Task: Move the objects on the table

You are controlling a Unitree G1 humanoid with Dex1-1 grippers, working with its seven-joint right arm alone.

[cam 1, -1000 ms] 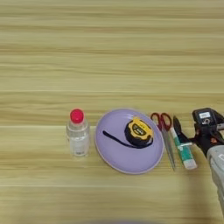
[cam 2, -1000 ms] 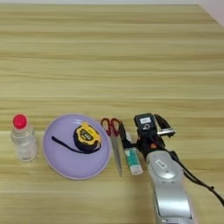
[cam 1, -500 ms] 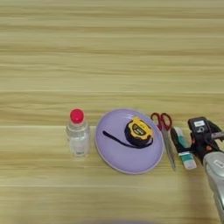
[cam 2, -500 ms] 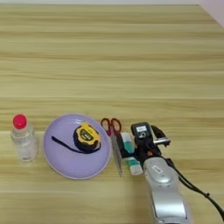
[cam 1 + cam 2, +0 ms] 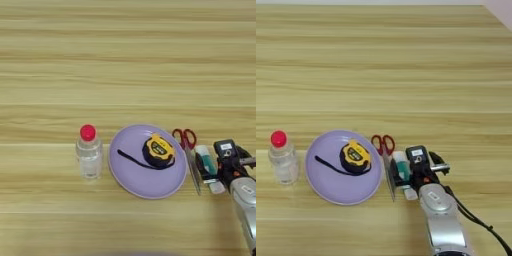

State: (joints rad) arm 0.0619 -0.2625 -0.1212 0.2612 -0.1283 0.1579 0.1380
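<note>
Gripper (image 5: 406, 171) over glue stick (image 5: 401, 170), fingers open; scissors (image 5: 387, 159) beside lilac plate (image 5: 331, 187) bearing tape measure (image 5: 354, 155); bottle (image 5: 282, 158) left.

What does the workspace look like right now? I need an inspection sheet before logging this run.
Surface: light-wood table, mostly bare.
Job's things: lilac plate with the tape measure on it, its strap trailing left; bottle upright, left of the plate; scissors just right of the plate, blades pointing toward the camera; glue stick lying right of the scissors.
Clutter: nothing seen.
Grippers: right hand over the glue stick; fingers open.
Cables: black cable trailing from the forearm toward the lower right.
Surroundings: table edge and pale corner at the top right in the right eye view.
</note>
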